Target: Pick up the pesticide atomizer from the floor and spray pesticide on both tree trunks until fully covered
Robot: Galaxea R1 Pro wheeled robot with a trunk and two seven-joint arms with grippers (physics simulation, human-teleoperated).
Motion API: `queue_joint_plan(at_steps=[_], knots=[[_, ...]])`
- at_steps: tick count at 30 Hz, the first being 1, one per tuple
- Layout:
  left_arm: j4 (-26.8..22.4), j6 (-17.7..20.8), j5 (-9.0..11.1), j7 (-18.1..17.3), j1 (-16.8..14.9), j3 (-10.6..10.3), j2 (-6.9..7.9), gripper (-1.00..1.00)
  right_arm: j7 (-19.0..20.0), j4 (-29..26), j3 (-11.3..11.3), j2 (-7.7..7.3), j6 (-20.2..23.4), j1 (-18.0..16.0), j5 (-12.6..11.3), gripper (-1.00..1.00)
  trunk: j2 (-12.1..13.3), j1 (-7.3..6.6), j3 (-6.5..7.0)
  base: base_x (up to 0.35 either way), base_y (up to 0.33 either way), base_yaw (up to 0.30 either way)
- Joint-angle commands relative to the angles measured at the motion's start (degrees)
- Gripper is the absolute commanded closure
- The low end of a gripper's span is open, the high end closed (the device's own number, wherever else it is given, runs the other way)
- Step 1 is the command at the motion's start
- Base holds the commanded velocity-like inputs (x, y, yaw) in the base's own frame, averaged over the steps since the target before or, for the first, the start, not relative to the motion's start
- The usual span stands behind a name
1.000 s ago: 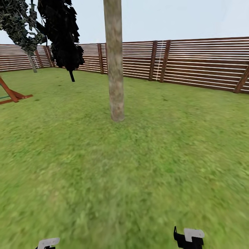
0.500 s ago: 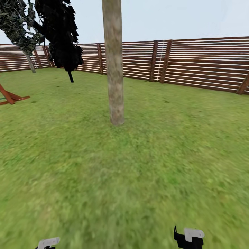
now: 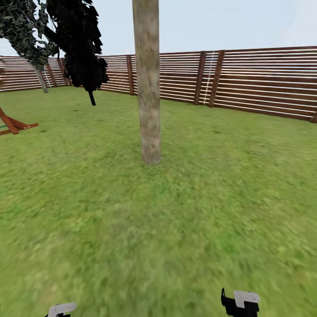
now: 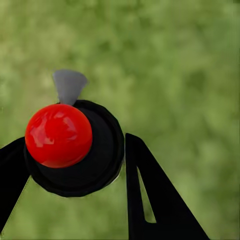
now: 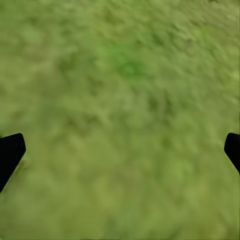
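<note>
Blurry green floor (image 3: 185,220) runs to a reddish slat fence (image 3: 264,79), with a pale tree trunk (image 3: 149,88) rising straight ahead and a near-black conifer (image 3: 79,44) behind it. The left gripper (image 4: 75,150) has its fingers (image 4: 155,200) pinching the red-capped pesticide atomizer (image 4: 70,145) above the grass. The right gripper (image 5: 120,150) has its fingers spread wide, holding nothing.

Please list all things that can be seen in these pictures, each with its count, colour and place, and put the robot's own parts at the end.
tree trunk: one, pale grey-tan, upright on the grass ahead, centre of the head view.
second tree: one, green-and-white leaves, far left by the fence.
conifer: one, near-black, left of the trunk, farther back.
fence: one, reddish-brown slats, along the far edge of the lawn.
wooden frame: one, reddish-brown, left edge, cut off.
grass floor: green with yellowish patches, all around.
pesticide atomizer: one, black with red top and grey nozzle, between the left fingers.
left gripper: black, closed on the atomizer.
right gripper: black, open and empty above the grass.
</note>
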Motion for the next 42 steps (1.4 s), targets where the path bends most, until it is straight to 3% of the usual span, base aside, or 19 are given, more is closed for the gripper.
queue_joint_plan(at_steps=[1, 7, 42], knots=[[0.1, -0.2, -0.6, 0.0, -0.1, 0.5, -0.01, 1.00, -0.3, 0.1, -0.4, 0.00, -0.1, 0.0, 0.6, -1.00, 0.0, 0.03, -0.05, 0.338, 0.000, 0.260], [0.1, -0.2, -0.6, 0.0, -0.1, 0.5, -0.01, 1.00, -0.3, 0.1, -0.4, 0.00, -0.1, 0.0, 0.6, -1.00, 0.0, 0.03, -0.05, 0.338, 0.000, 0.185], [0.1, -0.2, -0.6, 0.0, -0.1, 0.5, -0.01, 1.00, -0.3, 0.1, -0.4, 0.08, -0.1, 0.0, 0.6, -1.00, 0.0, 0.03, -0.05, 0.338, 0.000, 0.001]])
